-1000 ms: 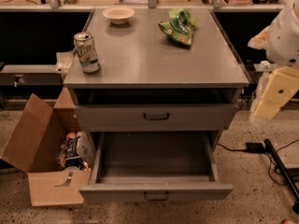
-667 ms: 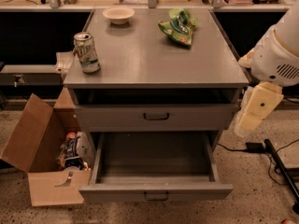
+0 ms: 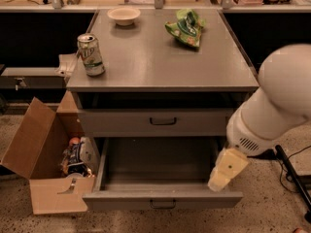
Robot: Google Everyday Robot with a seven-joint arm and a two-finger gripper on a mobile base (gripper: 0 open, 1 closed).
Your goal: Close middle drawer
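The grey cabinet (image 3: 163, 57) has its top drawer (image 3: 155, 123) pushed in. Below it the middle drawer (image 3: 160, 198) is pulled far out, an empty shallow tray with a small dark bar handle (image 3: 163, 204) on its flat front. My white arm (image 3: 277, 106) comes in from the right. My cream-coloured gripper (image 3: 224, 171) hangs down at the drawer's right side wall, close behind the front right corner. The lowest drawer is hidden under the open one.
On the cabinet top stand a green soda can (image 3: 91, 54), a white bowl (image 3: 124, 15) and a green snack bag (image 3: 186, 28). An open cardboard box (image 3: 39, 154) with items sits on the floor at the left. A dark cable and bar (image 3: 291, 174) lie at the right.
My arm has swung left and down from beside the cabinet's right edge. The gripper now hangs at the open drawer's right side. The drawer has not moved.
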